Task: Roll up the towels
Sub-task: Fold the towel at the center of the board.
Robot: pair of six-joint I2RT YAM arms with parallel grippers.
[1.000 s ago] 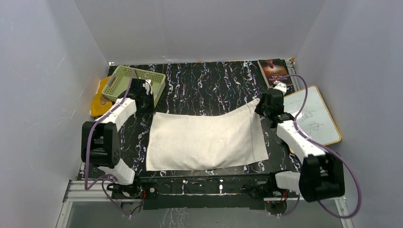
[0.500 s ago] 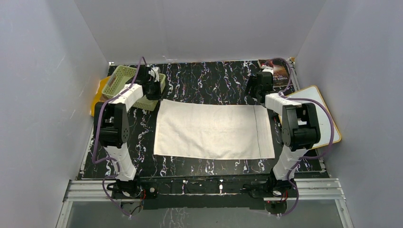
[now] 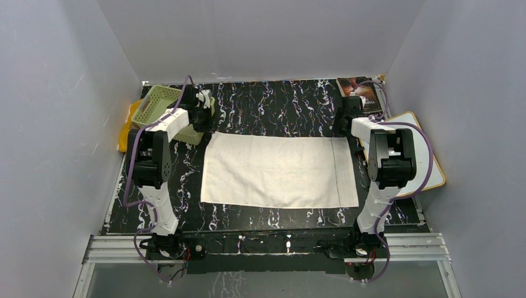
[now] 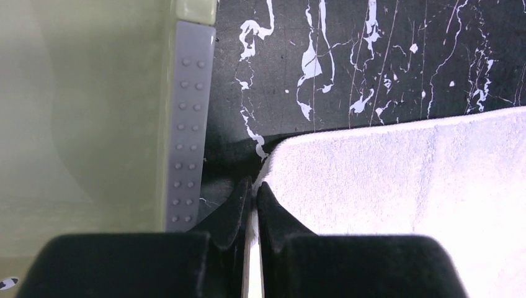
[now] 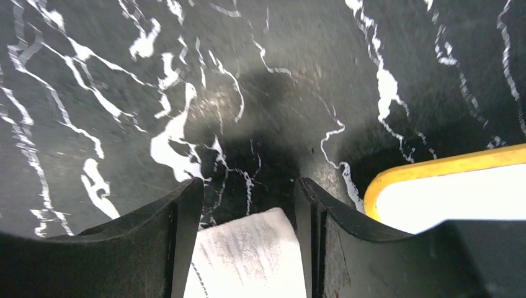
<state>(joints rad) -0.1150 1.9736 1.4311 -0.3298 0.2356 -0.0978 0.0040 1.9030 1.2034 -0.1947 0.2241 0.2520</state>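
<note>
Ribbed cream cloth towel (image 3: pixel 279 172), matt black marbled tabletop (image 3: pixel 273 105), seemingly plastic green basket (image 3: pixel 152 105)

White-shelled left arm (image 3: pixel 166 124), matching right arm (image 3: pixel 361 128), black joints, purple cables (image 3: pixel 126 186), black fingers (image 4: pixel 232 214), seemingly rubber-faced.

The cream-white towel (image 3: pixel 279 172) lies on a black table (image 3: pixel 273 102) veined white. Left of the towel is a pale green basket (image 3: pixel 151 105), right of it a yellow-edged whiteboard (image 3: pixel 428 162).

The overhead camera looks down on the table (image 3: pixel 279 105); both wrist cameras sit close over far corners of the towel (image 3: pixel 279 171).
</note>
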